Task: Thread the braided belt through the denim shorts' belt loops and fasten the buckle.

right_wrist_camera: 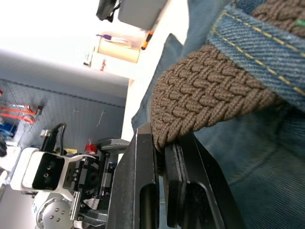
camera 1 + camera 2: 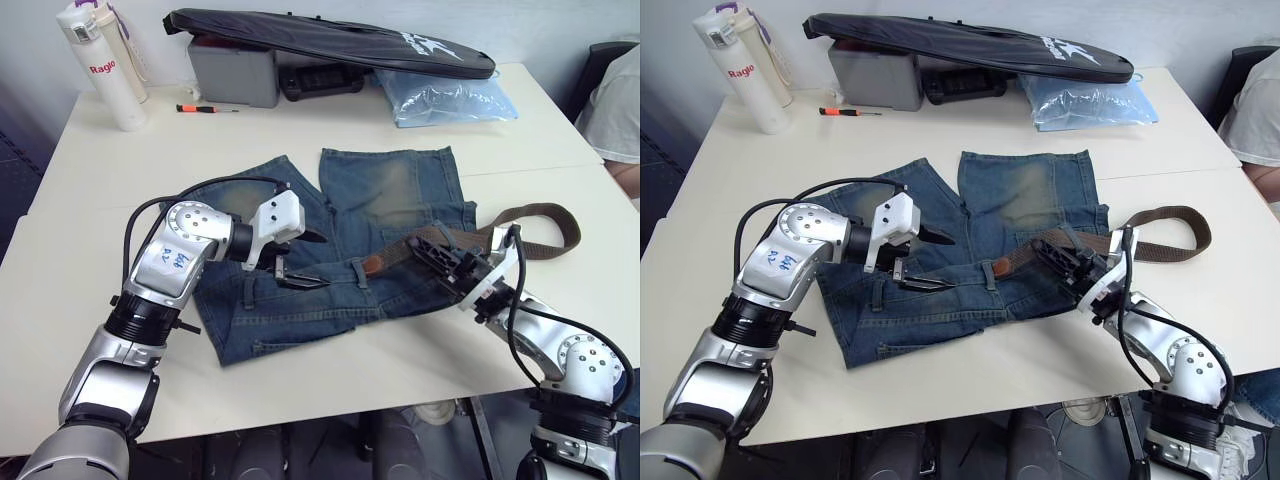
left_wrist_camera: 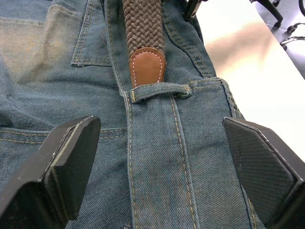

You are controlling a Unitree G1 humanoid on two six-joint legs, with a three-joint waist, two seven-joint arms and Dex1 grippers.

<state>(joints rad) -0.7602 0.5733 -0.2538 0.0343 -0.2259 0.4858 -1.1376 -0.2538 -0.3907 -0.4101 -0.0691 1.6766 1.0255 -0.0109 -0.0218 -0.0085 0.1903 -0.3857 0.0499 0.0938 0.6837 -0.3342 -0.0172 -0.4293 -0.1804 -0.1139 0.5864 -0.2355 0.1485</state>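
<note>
The denim shorts point(image 2: 340, 230) lie flat in the middle of the white table point(image 2: 100, 160). The braided belt point(image 2: 545, 222) curls on the table at the right and runs left along the waistband. Its tan leather tip point(image 3: 147, 67) rests against a belt loop point(image 3: 159, 89), with its end tucked just under that loop. My left gripper point(image 2: 318, 260) hovers open over the waistband just left of the tip, its fingers point(image 3: 71, 162) spread wide to either side of the loop. My right gripper point(image 2: 425, 245) is shut on the belt point(image 1: 205, 90) beside another belt loop point(image 1: 257, 43). The buckle is hidden.
At the back of the table are a white bottle point(image 2: 105, 65), a small screwdriver point(image 2: 205, 108), a grey box point(image 2: 232, 72), a long black bag point(image 2: 330, 40) and a pale blue plastic bag point(image 2: 445, 98). A person point(image 2: 615, 110) sits at the right edge.
</note>
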